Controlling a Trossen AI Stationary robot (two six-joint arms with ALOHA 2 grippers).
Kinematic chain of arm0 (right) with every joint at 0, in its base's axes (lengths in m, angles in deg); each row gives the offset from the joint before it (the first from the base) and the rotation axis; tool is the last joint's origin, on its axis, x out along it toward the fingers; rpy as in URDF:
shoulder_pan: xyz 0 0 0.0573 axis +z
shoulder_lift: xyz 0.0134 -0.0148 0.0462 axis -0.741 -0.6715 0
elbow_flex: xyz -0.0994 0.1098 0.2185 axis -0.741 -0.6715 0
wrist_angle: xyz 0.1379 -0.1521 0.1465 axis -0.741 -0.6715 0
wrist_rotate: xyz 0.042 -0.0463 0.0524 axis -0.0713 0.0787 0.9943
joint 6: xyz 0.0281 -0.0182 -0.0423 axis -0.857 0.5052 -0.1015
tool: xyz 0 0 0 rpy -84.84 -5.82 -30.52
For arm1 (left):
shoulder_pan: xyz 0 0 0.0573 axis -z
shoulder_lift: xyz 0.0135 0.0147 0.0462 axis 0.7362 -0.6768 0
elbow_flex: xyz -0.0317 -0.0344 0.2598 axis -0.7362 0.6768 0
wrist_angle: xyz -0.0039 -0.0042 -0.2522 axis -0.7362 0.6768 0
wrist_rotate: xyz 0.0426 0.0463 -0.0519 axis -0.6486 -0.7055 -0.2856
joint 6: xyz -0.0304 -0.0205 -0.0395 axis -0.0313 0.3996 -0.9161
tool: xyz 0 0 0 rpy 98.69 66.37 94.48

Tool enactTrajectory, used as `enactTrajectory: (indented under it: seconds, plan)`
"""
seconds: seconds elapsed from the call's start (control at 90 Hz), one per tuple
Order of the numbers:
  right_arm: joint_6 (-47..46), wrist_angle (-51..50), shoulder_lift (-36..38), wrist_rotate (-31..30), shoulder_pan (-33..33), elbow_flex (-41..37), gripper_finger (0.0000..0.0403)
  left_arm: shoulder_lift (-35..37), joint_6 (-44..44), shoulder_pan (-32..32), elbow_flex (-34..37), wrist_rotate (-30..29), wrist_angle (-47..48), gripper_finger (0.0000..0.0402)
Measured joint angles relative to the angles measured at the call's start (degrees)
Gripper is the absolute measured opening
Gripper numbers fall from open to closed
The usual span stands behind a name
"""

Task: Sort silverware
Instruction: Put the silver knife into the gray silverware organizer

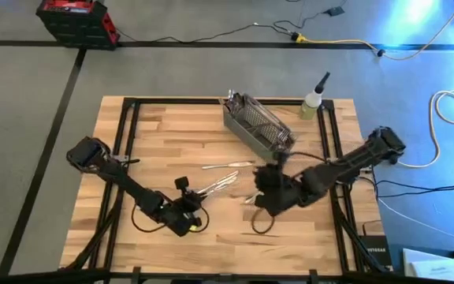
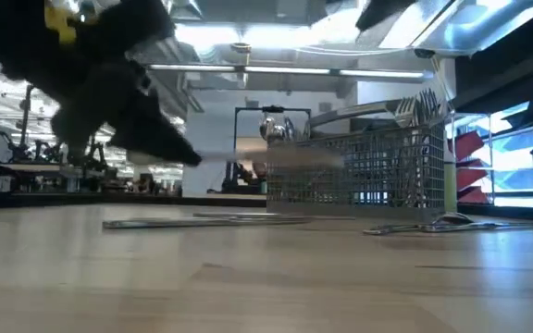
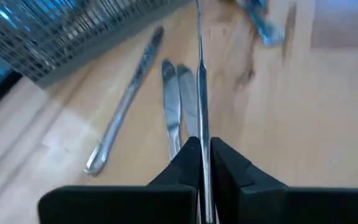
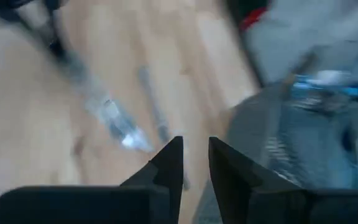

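My left gripper (image 1: 189, 203) is shut on one slim piece of silverware (image 3: 200, 74), which runs out from its fingers toward the gray mesh basket (image 1: 257, 124). Two more pieces (image 3: 178, 106) lie on the wood under it, and another (image 3: 124, 109) lies beside them. A further piece (image 1: 227, 165) rests flat in front of the basket, and forks (image 2: 416, 106) stick up out of the basket. My right gripper (image 4: 195, 152) hovers near the basket's near end, open by a narrow gap, with nothing between its fingers. My left gripper pinches one end of the piece (image 3: 202, 146) between its two fingers, with the piece seen edge-on. The fingers lie along it, coming from the table's near left side. The piece sticks out roughly level (image 2: 276, 159), lifted clear of the table.
A small bottle with a dark nozzle (image 1: 312, 102) stands at the table's far right, beside the basket. More silverware (image 2: 433, 227) lies on the table near the right gripper. A red case (image 1: 76, 20) sits on the floor beyond the table.
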Motion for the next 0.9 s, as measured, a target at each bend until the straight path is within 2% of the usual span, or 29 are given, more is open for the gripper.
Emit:
enactTrajectory:
  seconds: [0.144,0.233,0.3,0.433,0.556,0.678,0.9]
  plan:
    - [-12.25,0.83,0.57,-7.72,3.28,-7.08,0.0059,0.72,-1.28,1.44,-0.05,-5.28,-1.18,0.0000]
    - [-18.92,5.70,0.57,-8.90,3.98,-12.48,0.0059,0.75,-2.41,2.72,-0.05,-10.51,-2.66,0.0000]
    - [-20.53,10.98,0.51,-9.04,3.95,-16.41,0.0059,0.75,-3.34,3.41,-0.07,-14.02,-4.28,0.0000]
    - [-19.92,28.49,0.53,-14.29,3.90,-23.28,0.0059,0.75,-3.90,4.27,-0.09,-20.40,-7.66,0.0000]
    - [-17.39,48.28,0.25,-18.34,3.27,-28.72,0.0059,0.80,-3.00,4.29,-0.13,-22.14,-11.46,0.0000]
    - [-15.45,61.68,-1.97,-16.36,1.43,-32.11,0.0059,0.80,-3.44,4.25,-0.15,-23.43,-16.16,0.0000]
    - [-6.70,75.85,-7.62,-11.22,-0.26,-32.33,0.0059,0.82,-2.46,4.80,-0.22,-28.09,-24.85,0.0000]
